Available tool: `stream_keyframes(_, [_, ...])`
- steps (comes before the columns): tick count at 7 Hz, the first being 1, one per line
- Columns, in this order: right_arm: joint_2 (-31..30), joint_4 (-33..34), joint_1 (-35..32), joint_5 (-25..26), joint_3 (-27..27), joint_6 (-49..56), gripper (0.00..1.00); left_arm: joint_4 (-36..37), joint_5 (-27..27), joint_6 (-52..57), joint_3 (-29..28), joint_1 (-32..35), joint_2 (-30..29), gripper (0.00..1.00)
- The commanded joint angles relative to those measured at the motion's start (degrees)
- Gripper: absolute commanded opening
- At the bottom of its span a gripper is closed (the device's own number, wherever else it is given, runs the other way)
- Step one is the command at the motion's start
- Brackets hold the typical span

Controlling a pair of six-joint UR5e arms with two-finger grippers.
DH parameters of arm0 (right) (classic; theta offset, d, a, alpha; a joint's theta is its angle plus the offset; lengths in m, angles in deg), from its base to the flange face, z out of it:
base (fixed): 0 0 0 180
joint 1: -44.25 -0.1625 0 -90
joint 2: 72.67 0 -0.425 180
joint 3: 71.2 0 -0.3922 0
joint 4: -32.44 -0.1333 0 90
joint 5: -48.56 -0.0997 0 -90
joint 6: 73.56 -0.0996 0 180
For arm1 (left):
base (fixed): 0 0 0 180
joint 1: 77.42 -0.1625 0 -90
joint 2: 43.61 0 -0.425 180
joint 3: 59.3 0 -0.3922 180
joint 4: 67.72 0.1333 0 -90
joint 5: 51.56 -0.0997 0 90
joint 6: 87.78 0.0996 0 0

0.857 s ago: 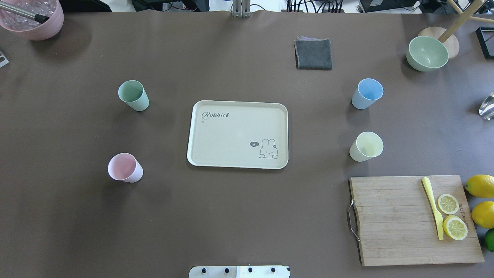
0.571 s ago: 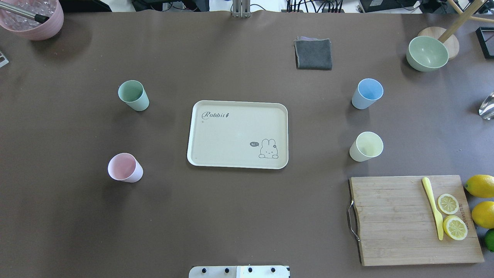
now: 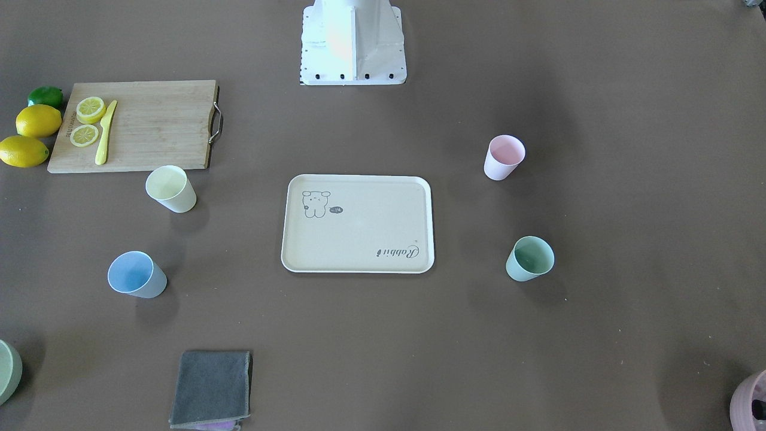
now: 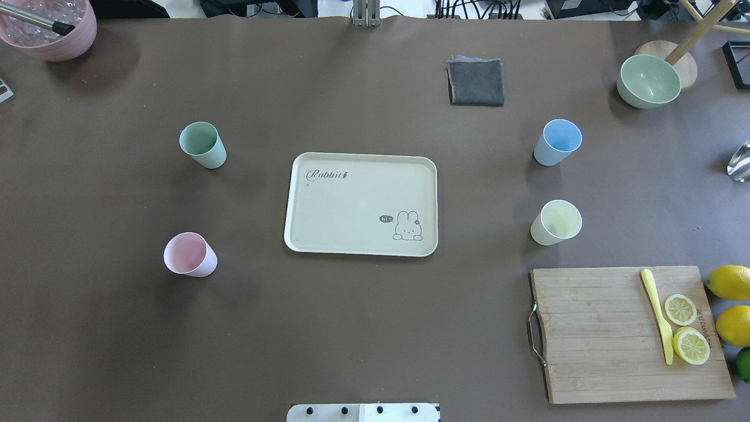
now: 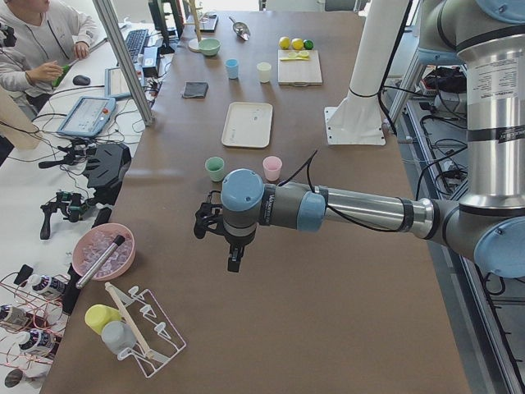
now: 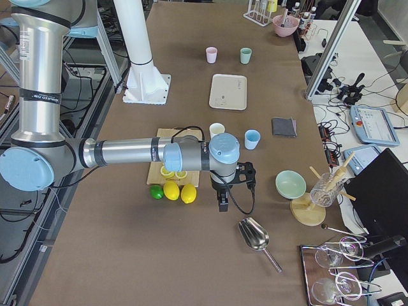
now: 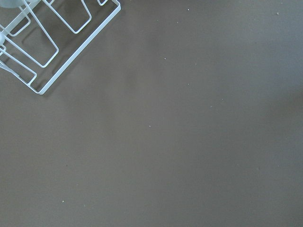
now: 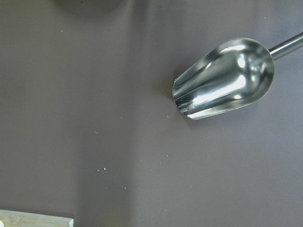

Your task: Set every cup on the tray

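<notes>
Lying mid-table: tray (image 4: 351,199), flat, long axis running L-R across the robot's front. "Rabbit" script sits at its far-left corner and the bunny at its near-right, so it reads upright from the robot's side.
Cups, robot's L of tray: mint green cup (image 4: 203,145) on the far side, pink cup (image 4: 190,255) on the near side. Both are upright, mouths up, on the table and well apart from the tray.
Cups, robot's R of tray: blue cup (image 4: 557,142) on the far side, yellow cup (image 4: 556,223) on the near side. Both upright on the table, off the tray. The yellow one is near the far edge of the cutting board (image 4: 597,328).
Left gripper (image 5: 233,264): hangs fingers-down over bare table at the L end, away from the cups, near the wire rack (image 7: 47,38). Only a side view shows it, so can't tell whether the pincer is wide or narrow.
Right gripper (image 6: 222,203): points down over the R end, just beside the lemons (image 6: 180,191), with the metal scoop (image 8: 222,78) nearby. Pincer width can't be told here either.
Other bits: grey cloth (image 4: 476,82) beyond the tray, green bowl (image 4: 648,81) far R, pink pot (image 4: 50,29) far L.
</notes>
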Motion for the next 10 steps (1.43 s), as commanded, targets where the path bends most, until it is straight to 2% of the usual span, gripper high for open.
stream_keyframes(1, [0.20,-0.03,0.02,-0.16,-0.18,-0.01,1.00,-0.80,-0.09,-0.01,0.21,-0.15,0.12,0.98])
stream_keyframes(3, [0.46,-0.12,0.45,-0.33,-0.36,-0.19,1.00,-0.98,0.09,-0.53,0.30,-0.23,-0.23,0.98])
stream_keyframes(6, [-0.07,-3.90,1.16,-1.03,0.08,-0.80,1.00,-1.07,-0.17,-2.54,0.30,-0.15,-0.32,0.98])
stream_keyframes(8, [0.11,-4.07,1.51,-2.69,-0.18,-3.42,1.00,-7.37,-0.26,-2.55,0.21,-0.32,1.34,0.98])
stream_keyframes(10, [0.72,-4.16,5.18,-4.46,-2.62,-9.56,0.97,-8.10,-0.09,-7.26,0.47,-0.32,1.53,0.98])
